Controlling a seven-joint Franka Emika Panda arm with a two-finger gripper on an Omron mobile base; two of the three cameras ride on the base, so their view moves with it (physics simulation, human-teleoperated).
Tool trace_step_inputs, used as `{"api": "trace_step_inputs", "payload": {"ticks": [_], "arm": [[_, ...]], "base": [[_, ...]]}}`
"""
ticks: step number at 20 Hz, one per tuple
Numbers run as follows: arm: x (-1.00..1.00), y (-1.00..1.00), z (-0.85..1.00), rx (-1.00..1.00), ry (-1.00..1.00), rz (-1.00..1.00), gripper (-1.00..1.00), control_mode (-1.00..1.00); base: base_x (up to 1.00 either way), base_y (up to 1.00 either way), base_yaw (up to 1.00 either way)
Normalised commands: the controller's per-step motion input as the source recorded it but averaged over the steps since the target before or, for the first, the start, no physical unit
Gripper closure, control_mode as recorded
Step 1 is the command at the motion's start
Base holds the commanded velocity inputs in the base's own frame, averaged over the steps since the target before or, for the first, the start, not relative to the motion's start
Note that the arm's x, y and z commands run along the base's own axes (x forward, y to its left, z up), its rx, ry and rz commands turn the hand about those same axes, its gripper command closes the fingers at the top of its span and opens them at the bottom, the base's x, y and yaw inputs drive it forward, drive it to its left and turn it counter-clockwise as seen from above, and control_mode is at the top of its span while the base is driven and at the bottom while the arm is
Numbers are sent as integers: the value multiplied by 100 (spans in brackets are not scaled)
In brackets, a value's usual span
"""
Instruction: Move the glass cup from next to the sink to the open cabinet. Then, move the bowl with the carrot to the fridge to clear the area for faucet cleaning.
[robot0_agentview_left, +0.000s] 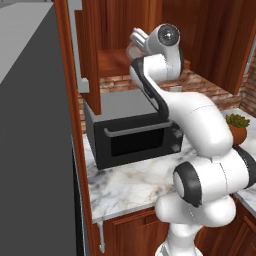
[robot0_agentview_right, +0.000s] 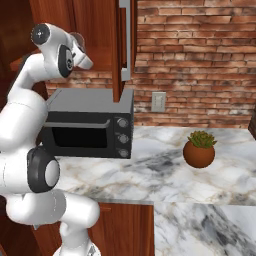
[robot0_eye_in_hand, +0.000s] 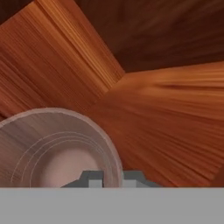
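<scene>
My gripper (robot0_eye_in_hand: 111, 179) reaches into the open cabinet (robot0_agentview_left: 112, 62), a reddish-brown wall cabinet above the microwave. It is shut on the wall of the glass cup (robot0_eye_in_hand: 57, 148), whose clear round rim runs between the two fingertips (robot0_eye_in_hand: 92, 178). From the base views the cup (robot0_agentview_left: 131, 50) (robot0_agentview_right: 78, 39) shows as a faint clear shape at the hand, just above the cabinet shelf. The cabinet's wooden door (robot0_agentview_right: 122, 45) hangs open beside the arm. The grey fridge (robot0_agentview_left: 30, 125) stands at the far left. The sink, bowl, carrot and faucet are out of view.
A black microwave (robot0_agentview_left: 135, 135) (robot0_agentview_right: 90, 125) sits on the marble counter (robot0_agentview_right: 160, 175) right under the cabinet. A potted plant (robot0_agentview_right: 200, 149) (robot0_agentview_left: 237, 127) stands further right. Behind them is a brick wall with an outlet (robot0_agentview_right: 158, 101).
</scene>
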Motion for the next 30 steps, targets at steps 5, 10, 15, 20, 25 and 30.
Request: {"api": "trace_step_inputs", "payload": {"ticks": [5, 10, 15, 20, 25, 30], "arm": [[51, 0, 0, 0, 20, -2, 100, -100], [0, 2, 24, -1, 7, 0, 100, -100], [0, 0, -31, -14, 0, 1, 100, -100], [0, 0, -45, -15, 0, 1, 100, -100], [15, 0, -5, -2, 0, 0, -100, -100], [29, 0, 0, 0, 0, 0, -100, -100]], "base": [[0, 0, 0], [0, 0, 0], [0, 0, 0], [0, 0, 0], [0, 0, 0], [0, 0, 0]]}}
